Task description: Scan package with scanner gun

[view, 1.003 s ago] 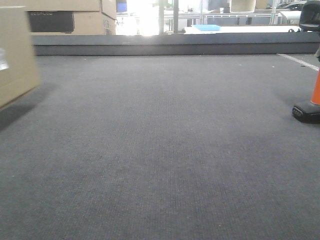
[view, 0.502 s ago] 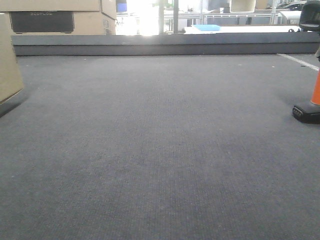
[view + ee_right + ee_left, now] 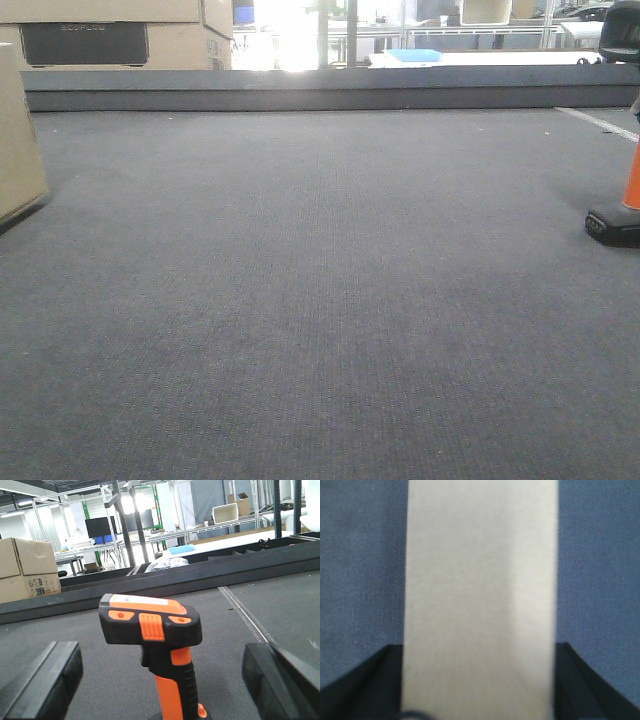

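The package (image 3: 480, 600) is plain pale cardboard, and the left tool (image 3: 480, 712) is closed on it, one dark finger (image 3: 365, 687) at each side. Under it lies the grey tabletop (image 3: 330, 300). The orange-and-black scanner gun (image 3: 155, 650) stands upright between the wide-apart fingers (image 3: 42, 682) of the right tool (image 3: 165, 680), untouched. Larger cartons (image 3: 120, 35) stand beyond.

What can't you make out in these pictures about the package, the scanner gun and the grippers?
- Package: front view's left edge cuts it off; no label visible.
- Package in the left wrist view: blurred, filling the middle of the frame, so the left gripper's contact is unclear.
- Scanner gun: its base is cut by the right wrist view's bottom edge.
- Scanner gun, front view: right edge crops it.
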`<action>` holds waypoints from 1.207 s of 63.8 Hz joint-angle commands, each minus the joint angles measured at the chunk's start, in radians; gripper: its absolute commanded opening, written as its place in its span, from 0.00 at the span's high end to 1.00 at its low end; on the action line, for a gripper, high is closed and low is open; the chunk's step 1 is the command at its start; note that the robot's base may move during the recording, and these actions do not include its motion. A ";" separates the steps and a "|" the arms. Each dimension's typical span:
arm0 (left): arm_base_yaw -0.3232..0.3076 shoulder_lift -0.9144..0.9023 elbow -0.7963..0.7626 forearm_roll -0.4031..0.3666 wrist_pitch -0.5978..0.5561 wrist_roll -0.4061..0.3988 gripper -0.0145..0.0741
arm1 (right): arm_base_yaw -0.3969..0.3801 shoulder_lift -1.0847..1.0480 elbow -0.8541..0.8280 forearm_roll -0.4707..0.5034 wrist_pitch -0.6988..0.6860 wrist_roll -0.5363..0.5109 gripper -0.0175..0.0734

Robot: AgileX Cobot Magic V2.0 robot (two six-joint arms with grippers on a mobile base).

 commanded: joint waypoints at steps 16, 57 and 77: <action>0.003 -0.009 -0.033 0.000 0.041 -0.002 0.19 | -0.002 -0.006 -0.006 0.004 -0.007 -0.005 0.19; 0.003 -0.422 -0.076 -0.016 0.134 -0.037 0.39 | -0.002 -0.183 -0.227 -0.067 0.420 -0.005 0.40; 0.003 -0.627 0.124 -0.081 -0.079 -0.037 0.96 | -0.002 -0.437 -0.231 -0.168 0.729 -0.005 0.99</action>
